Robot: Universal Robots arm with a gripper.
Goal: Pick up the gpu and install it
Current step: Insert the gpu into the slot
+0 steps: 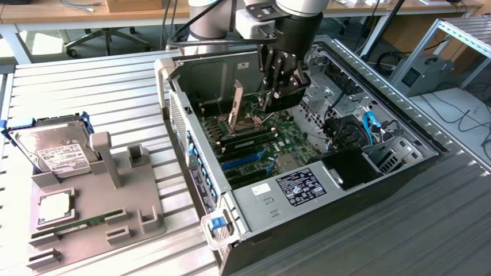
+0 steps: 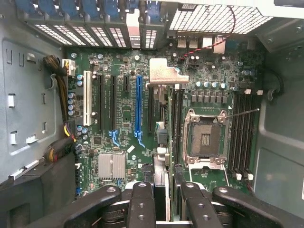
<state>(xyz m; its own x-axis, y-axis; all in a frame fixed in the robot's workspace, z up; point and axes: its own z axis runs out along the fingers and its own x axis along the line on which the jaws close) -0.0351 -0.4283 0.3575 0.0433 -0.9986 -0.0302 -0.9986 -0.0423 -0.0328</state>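
I am holding the gpu [image 1: 247, 109] upright on its edge between my fingers [image 2: 141, 204], my gripper [image 1: 277, 95] partly closed around the card's upper edge, inside the open computer case [image 1: 368, 190]. The card is hanging over the motherboard [image 2: 123, 114], its silver bracket [image 2: 164, 75] pointing toward the case's rear slot covers [image 2: 85, 12], between the blue expansion slot [image 2: 138, 107] and the empty processor socket [image 2: 205, 138]. On the exterior view's left, a grey fixture [image 1: 115, 201] is sitting on the table [image 1: 92, 98] with a hard drive [image 1: 55, 150] resting in it.
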